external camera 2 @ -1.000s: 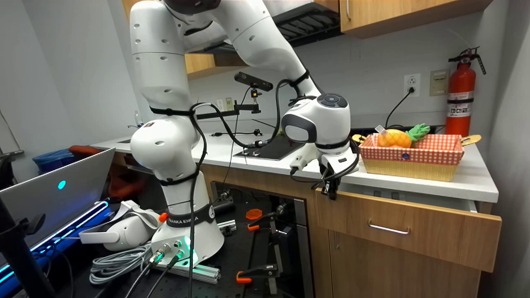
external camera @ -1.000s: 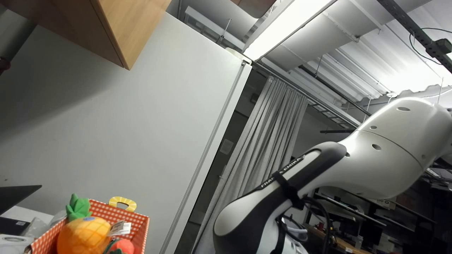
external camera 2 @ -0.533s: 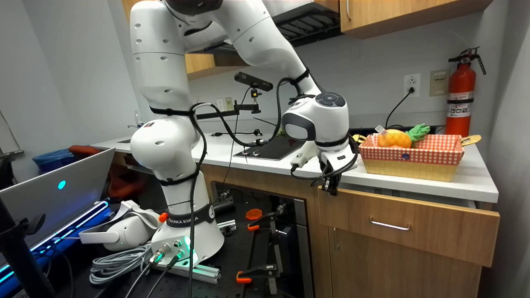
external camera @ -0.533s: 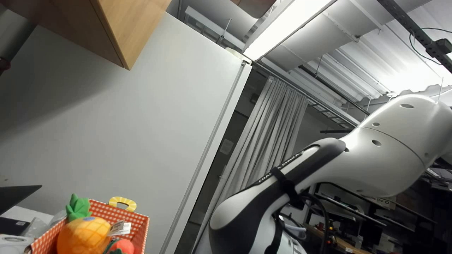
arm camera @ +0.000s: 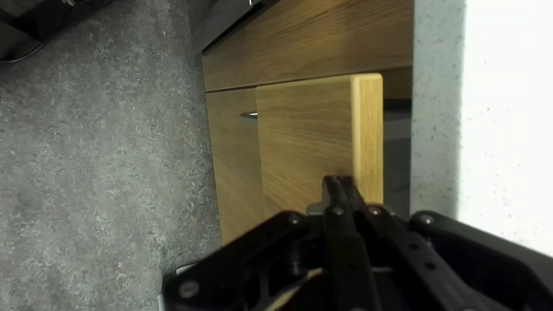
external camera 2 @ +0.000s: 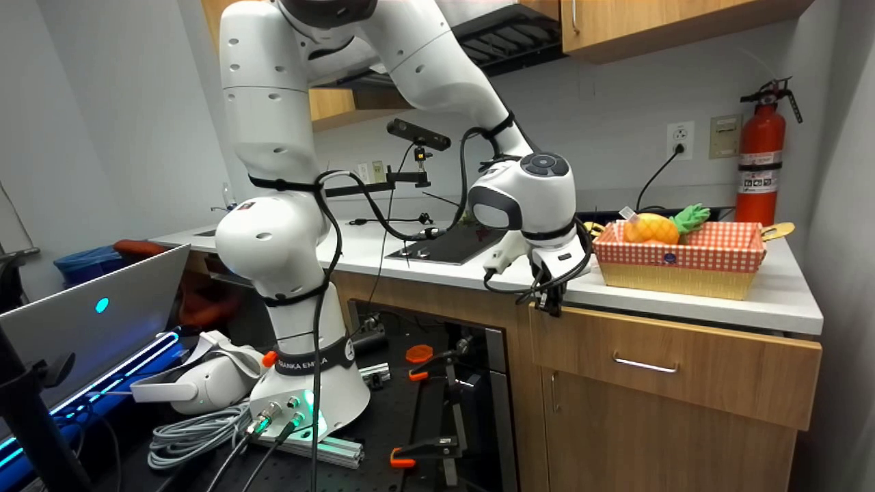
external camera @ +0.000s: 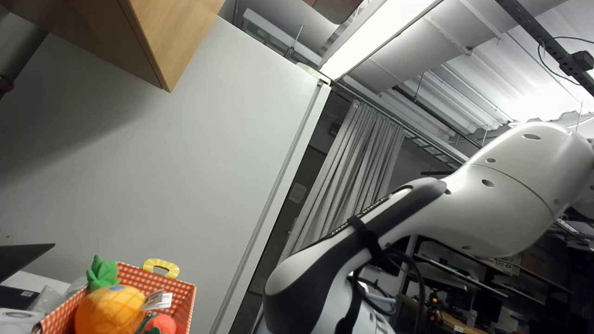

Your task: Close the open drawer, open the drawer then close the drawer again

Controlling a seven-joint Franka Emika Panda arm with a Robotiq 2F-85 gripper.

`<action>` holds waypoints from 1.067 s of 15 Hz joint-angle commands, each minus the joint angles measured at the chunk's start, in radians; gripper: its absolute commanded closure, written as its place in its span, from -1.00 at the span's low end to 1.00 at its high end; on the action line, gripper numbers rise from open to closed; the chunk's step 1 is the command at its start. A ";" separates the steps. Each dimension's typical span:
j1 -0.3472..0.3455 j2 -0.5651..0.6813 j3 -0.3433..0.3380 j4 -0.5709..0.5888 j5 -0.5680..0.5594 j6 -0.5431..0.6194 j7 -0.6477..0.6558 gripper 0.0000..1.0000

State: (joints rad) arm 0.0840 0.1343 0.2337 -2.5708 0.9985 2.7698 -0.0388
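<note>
The claw (arm camera: 338,178), jaws together, touches the front of the partly open drawer (arm camera: 306,138).

I stand in what looks like a kitchen used as a lab. The kitchen I know by the white surface (external camera 2: 786,290) with its hob (external camera 2: 456,249), the drawer (external camera 2: 724,372) under it, and the wooden cabinets (external camera 2: 656,31) and hood (external camera 2: 523,41) higher up. The lab I know by what sits round my base (external camera 2: 345,391): a laptop (external camera 2: 82,328), a headset (external camera 2: 212,383), coiled cable (external camera 2: 195,437), clamps (external camera 2: 432,449) and a camera (external camera 2: 418,134). In an exterior view the ceiling (external camera: 501,83) is ribbed metal.
</note>
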 commanded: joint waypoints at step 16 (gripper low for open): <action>-0.055 -0.155 -0.151 -0.010 -0.243 -0.203 -0.026 1.00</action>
State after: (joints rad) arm 0.0570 0.0503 0.1388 -2.5627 0.8615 2.6571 -0.0604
